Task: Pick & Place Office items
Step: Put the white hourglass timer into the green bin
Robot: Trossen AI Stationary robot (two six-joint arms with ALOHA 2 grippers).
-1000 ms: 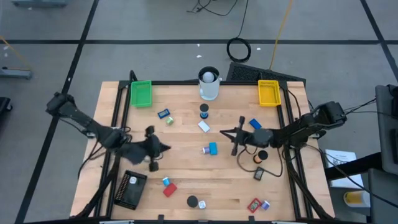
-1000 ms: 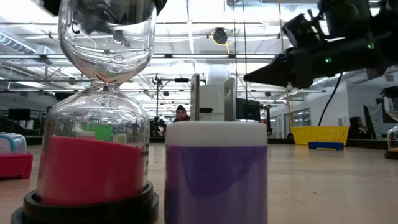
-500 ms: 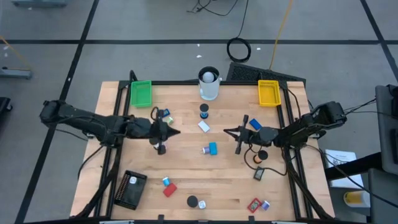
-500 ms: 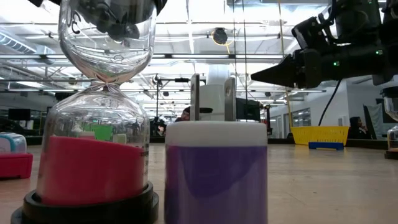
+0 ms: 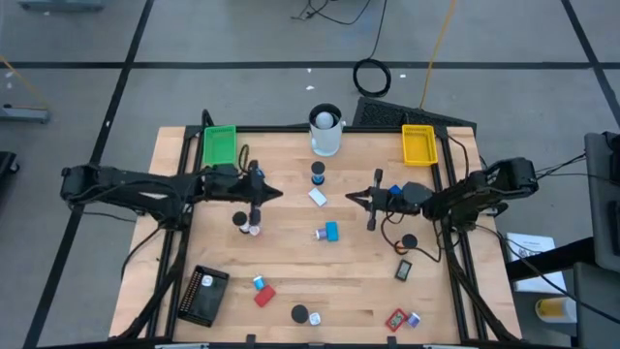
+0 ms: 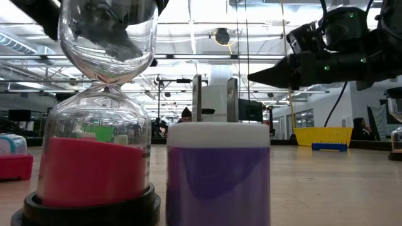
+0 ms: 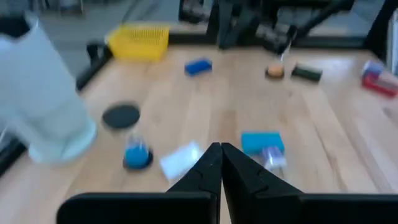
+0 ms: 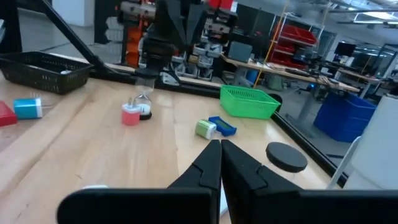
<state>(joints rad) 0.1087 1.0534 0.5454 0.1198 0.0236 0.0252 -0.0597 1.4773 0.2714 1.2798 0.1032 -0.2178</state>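
Office items [image 5: 331,232] outside green tray [image 5: 220,146]

Both arms' fingers [image 7: 219,163] closed, empty.

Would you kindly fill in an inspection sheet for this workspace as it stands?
Surface: wooden table, black-framed.
Job's things: small items scattered, among them a blue block mid-table and a red block near the front.
Clutter: green tray, yellow tray, black tray, white cup.
Pincers: left pincer shut, empty; right pincer shut, empty.
Cables: coil on the floor.
Surroundings: workshop, shelving.
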